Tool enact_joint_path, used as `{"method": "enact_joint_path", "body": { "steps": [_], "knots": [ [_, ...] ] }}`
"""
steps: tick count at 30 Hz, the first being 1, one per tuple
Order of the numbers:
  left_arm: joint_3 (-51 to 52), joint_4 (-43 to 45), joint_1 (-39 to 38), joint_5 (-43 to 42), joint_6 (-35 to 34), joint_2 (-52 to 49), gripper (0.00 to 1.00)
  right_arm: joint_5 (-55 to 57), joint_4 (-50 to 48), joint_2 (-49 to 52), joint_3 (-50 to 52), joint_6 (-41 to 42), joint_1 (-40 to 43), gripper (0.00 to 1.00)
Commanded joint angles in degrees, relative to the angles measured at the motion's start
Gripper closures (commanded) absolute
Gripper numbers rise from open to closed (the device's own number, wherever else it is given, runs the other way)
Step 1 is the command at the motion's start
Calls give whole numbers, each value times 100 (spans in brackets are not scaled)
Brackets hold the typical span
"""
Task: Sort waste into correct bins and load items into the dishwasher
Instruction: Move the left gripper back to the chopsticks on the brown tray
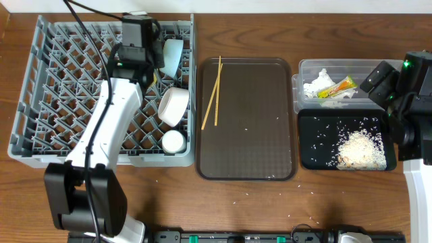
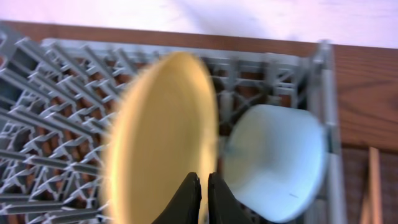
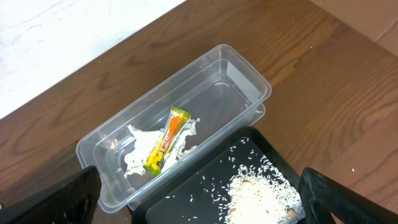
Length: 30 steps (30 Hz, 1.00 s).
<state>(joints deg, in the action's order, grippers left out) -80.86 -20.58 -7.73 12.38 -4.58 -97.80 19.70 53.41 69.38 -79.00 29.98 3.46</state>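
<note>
My left gripper (image 2: 203,185) is shut and empty by the yellow plate (image 2: 158,137), which stands on edge among the pegs of the grey dishwasher rack (image 1: 40,101). The light blue bowl (image 2: 277,158) stands beside it at the rack's back right (image 1: 174,55). The white bowl (image 1: 173,104) and the white cup (image 1: 173,140) sit in the rack. The chopsticks (image 1: 214,94) lie on the brown tray. My right gripper (image 3: 202,199) is open and empty above the black tray (image 3: 205,186), which holds rice (image 1: 358,148). The clear tub (image 3: 242,81) holds the wrapper (image 3: 166,140) and the tissue (image 3: 137,152).
The brown serving tray (image 1: 256,135) lies between the rack and the bins. Stray grains lie on the wooden table (image 1: 270,196) in front of it. The left arm (image 1: 108,121) stretches over the rack.
</note>
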Motion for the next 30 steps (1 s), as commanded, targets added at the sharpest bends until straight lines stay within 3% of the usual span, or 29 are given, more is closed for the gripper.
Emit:
{"method": "enact_joint_path", "body": {
  "steps": [1, 9, 12, 13, 20, 27, 30],
  "knots": [
    [-26, -136, -367, -44, -46, 50, 92, 35, 22, 13, 15, 85, 22, 1],
    [-26, -470, -1716, -234, -48, 61, 92, 35, 22, 13, 15, 85, 22, 1],
    [-24, -533, -2159, -203, -50, -22, 83, 35, 22, 13, 15, 85, 22, 1],
    [-24, -557, -2232, -157, -74, -76, 76, 35, 22, 13, 15, 85, 22, 1],
    [-24, -476, -2284, 22, -704, -997, 52, 35, 22, 13, 15, 85, 22, 1],
    [-24, -378, -2286, 13, -1126, -1589, 50, 35, 22, 13, 15, 85, 22, 1],
    [-24, -334, -2284, 22, -1683, -1832, 50, 35, 22, 13, 15, 85, 22, 1]
  ]
}}
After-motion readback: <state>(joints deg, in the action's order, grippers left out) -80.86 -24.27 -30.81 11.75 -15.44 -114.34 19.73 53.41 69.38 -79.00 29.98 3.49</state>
